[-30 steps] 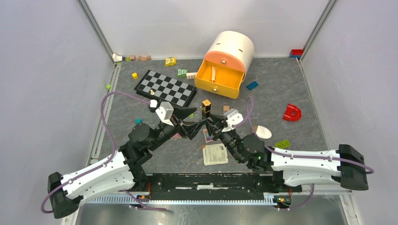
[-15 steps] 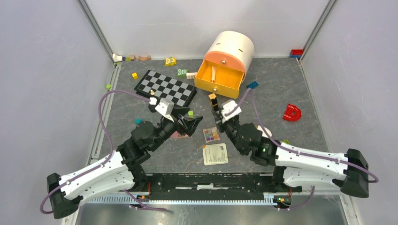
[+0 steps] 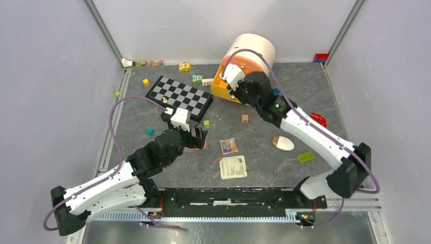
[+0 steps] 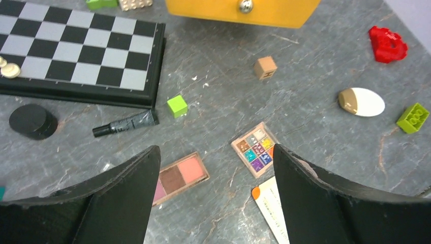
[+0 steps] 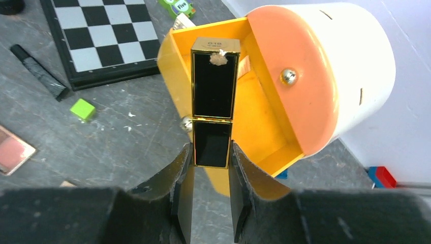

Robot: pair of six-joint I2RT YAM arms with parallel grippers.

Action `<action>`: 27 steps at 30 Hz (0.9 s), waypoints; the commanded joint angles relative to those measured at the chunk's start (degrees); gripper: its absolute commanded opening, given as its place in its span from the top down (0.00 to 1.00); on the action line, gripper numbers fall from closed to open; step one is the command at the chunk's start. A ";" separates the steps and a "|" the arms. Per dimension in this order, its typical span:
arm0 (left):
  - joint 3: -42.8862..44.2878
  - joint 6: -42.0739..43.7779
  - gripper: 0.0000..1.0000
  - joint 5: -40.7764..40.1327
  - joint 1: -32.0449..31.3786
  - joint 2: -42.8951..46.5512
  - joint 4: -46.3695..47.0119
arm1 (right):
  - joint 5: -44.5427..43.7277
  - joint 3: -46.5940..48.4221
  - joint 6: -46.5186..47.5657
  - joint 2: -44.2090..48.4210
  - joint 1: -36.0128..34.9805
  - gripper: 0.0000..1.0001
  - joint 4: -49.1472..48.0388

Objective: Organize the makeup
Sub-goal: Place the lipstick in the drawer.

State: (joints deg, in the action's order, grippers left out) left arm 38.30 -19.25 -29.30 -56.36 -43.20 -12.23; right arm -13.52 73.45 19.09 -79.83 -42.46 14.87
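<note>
Right gripper (image 5: 208,152) is clamped on the lower half of a glossy black rectangular lipstick case with gold edges (image 5: 213,96), which stands upright between its fingers. Straight ahead of the fingertips, behind the case, is the open yellow drawer (image 5: 264,137) of a cream cylindrical organiser with a peach front (image 5: 356,61). The wrist view does not show whether the case touches the drawer. Off to this gripper's left, a black-and-grey chessboard (image 5: 101,35) lies on the grey stone-patterned table (image 5: 127,132).

Left gripper (image 4: 214,152) hangs above the table with its jaws spread wide, holding nothing. Below it, toward its left finger, lies a pink three-pan eyeshadow palette (image 4: 180,175), one end hidden behind that finger. Toward its right finger sits a small square multicolour eyeshadow palette (image 4: 255,148), just beside a white card with an orange corner (image 4: 267,203).

Ahead and to the left of this gripper, a dark squeeze tube with a black cap (image 4: 126,123) lies near the chessboard's edge. A black round disc (image 4: 33,121) sits further left, and a lime green cube (image 4: 177,106) is just off the tube's end. A small wooden cube (image 4: 266,67) sits ahead, slightly to the right.

Ahead and to the right, well apart from the fingers, a white egg-shaped sponge with a tan end (image 4: 362,101) lies on its side. A lime green toy brick (image 4: 416,117) is beside it, and a red plastic piece (image 4: 388,44) lies further ahead
</note>
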 commanded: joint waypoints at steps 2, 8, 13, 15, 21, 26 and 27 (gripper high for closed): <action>1.14 -3.92 0.12 -2.26 0.02 2.55 -3.22 | 13.17 15.11 6.21 -8.59 6.61 1.00 15.13; -1.33 -4.16 0.12 -1.68 0.02 6.61 -2.76 | 17.37 28.93 11.88 -20.12 10.38 1.00 26.18; -3.04 -3.69 0.12 -1.37 0.07 8.25 -2.89 | 17.08 31.32 13.44 -24.38 12.24 1.00 26.37; -3.43 -3.95 0.12 -1.46 0.02 8.75 -2.97 | 16.72 31.85 13.86 -25.41 12.55 1.00 26.34; -3.95 -4.46 0.11 -3.18 0.02 9.62 -4.06 | 15.65 31.90 15.39 -27.84 13.27 0.99 27.10; -4.44 -4.40 0.10 -4.29 0.03 11.16 -5.12 | 15.28 31.87 16.85 -30.21 14.18 0.97 28.13; -4.64 -4.48 0.10 -4.57 0.02 11.61 -5.01 | 14.97 31.93 17.38 -30.73 14.16 0.97 28.40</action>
State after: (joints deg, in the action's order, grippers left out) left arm 34.28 -21.61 -31.24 -56.36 -33.23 -17.65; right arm 1.98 102.67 34.06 -108.88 -28.84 42.30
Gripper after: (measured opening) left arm 0.895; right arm 0.322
